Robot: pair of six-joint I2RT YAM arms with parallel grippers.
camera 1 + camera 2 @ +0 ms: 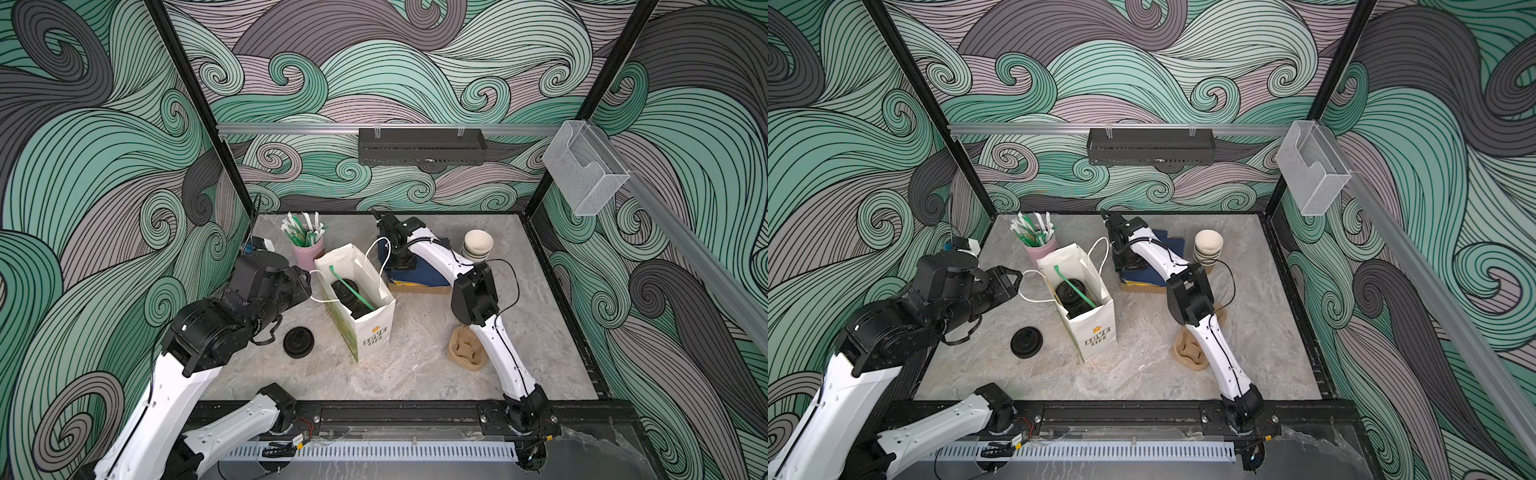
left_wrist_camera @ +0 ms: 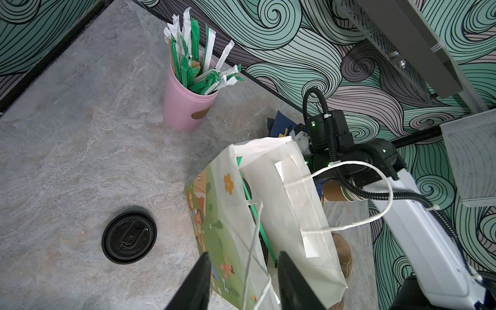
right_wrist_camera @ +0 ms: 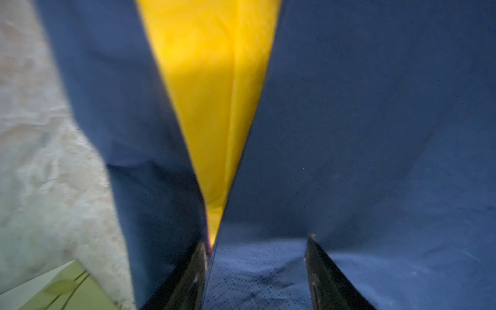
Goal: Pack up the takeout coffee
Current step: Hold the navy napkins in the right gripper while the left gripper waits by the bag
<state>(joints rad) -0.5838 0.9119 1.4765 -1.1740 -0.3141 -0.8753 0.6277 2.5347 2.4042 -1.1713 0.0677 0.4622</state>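
The takeout coffee (image 1: 340, 289) (image 1: 1065, 291) stands inside the upright white paper bag (image 1: 370, 332) (image 1: 1096, 332); only black lids show, with a green straw (image 1: 352, 289) lying across them. My left gripper (image 1: 305, 282) (image 2: 243, 257) is at the bag's left side. It is open, and the bag's white string handle (image 2: 252, 241) runs loose between its fingers. My right gripper (image 1: 400, 261) (image 3: 257, 241) points down onto a stack of blue napkins (image 1: 419, 277) (image 3: 375, 107) behind the bag. Its jaws stand apart on the top blue napkin, and a yellow napkin (image 3: 209, 80) shows beneath.
A pink cup of wrapped straws (image 1: 308, 253) stands behind the bag. A loose black lid (image 1: 298, 341) lies left of it. Stacked lidless cups (image 1: 477, 245) are at the back right, and a pulp cup carrier (image 1: 465, 352) sits under my right arm.
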